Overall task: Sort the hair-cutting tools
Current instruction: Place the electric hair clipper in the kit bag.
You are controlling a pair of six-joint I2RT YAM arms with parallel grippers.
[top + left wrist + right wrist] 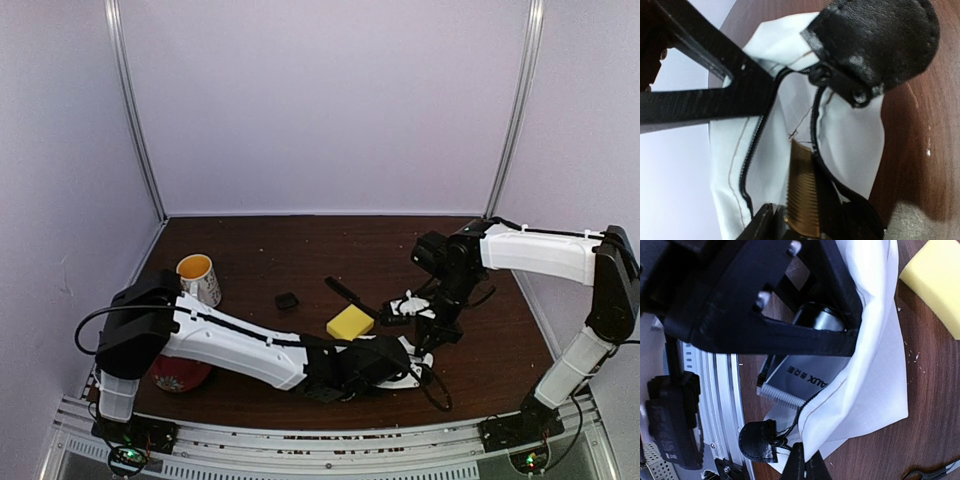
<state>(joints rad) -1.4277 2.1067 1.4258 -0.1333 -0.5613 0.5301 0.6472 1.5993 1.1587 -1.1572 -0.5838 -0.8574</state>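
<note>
We find the trimmer (pixel 802 200) lying in the mouth of the white pouch (pixel 850 130), which sits by the near edge of the desk (pixel 250 250), right of centre. The right gripper (pixel 804 465) is pressed together on the pouch's rim beside the zipper (pixel 814 120), holding it up. The left gripper (pixel 390 360) is over the opening with its jaws partly apart; whether they clamp the trimmer we cannot tell. Risks, in our judgement: the trimmer's teeth snag the zipper and drag the pouch; the thin rim slips from the pinch and the mouth collapses; the crowded arms collide.
</note>
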